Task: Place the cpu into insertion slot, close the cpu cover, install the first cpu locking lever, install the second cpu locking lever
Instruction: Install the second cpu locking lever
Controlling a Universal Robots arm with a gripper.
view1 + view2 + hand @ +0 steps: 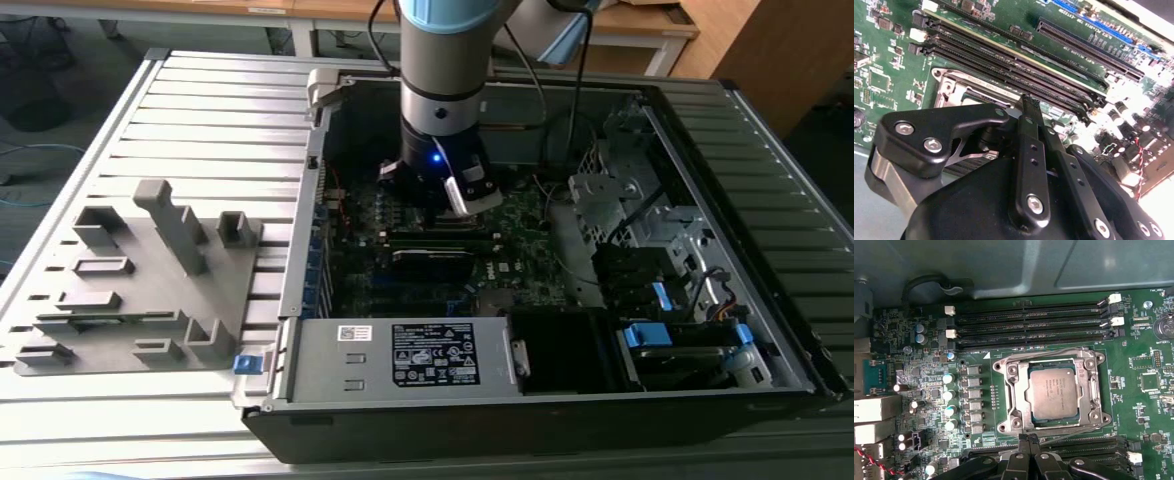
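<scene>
I stand near the open computer case (534, 400) on the counter (200, 120). The cpu (1053, 391) already lies flat in its slot on the green board (914, 370), and the cpu cover (1086, 390) is down around it like a frame. Two thin wire levers cross near the cover's edges; whether they are locked I cannot tell. The hand (1028, 439) hangs just beside the cover's edge, its fingers narrow, almost together, holding nothing that I see.

Dull silver-grey cpu (1053, 392), silvery cpu cover (1088, 385), green motherboard (1139, 405), black fingers (1030, 131).
</scene>
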